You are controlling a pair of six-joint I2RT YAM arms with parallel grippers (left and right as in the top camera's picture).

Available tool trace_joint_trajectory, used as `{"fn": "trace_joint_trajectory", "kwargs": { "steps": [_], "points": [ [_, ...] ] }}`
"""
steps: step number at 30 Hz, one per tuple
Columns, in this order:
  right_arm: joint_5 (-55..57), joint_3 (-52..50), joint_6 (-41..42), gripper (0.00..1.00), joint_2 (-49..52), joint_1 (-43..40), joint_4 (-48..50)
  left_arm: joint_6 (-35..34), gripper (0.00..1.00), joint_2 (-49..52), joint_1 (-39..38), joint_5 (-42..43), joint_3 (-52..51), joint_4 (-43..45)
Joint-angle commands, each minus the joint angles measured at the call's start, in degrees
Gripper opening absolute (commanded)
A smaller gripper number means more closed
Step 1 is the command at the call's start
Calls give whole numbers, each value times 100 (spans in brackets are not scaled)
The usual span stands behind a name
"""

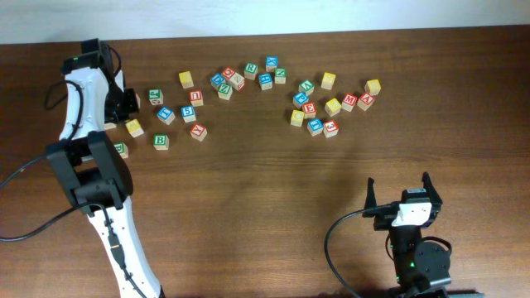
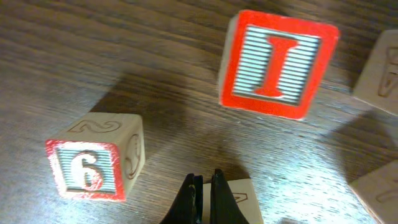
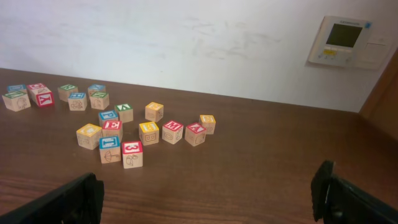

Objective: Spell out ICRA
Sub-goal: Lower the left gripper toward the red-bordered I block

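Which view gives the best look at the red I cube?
Left wrist: the red I cube is close, its letter crisp. Overhead, cubes are too small to pick it out; the right wrist view shows only distant cubes, no I readable.

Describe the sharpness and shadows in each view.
Left wrist: sharp and close; the I cube and the 6 cube cast soft dark shadows, and the shut left claw is nearly black. Overhead: even light, no glare. Right wrist: the cubes are clear, the open right claw dark and soft at the lower edge.
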Motion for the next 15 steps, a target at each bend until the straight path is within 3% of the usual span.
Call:
{"fn": "trace_joint_trajectory", "kwargs": {
  "steps": [1, 9, 15],
  "points": [
    [-28, -28, 28, 98, -44, -35, -46, 251, 0, 48, 17, 271, -44, -28],
    [-28, -28, 28, 98, -44, -35, -46, 256, 0, 48, 13, 1051, -44, 94],
    [-28, -28, 28, 98, -44, -35, -46, 251, 0, 48, -87, 1051, -44, 245]
  ]
}}
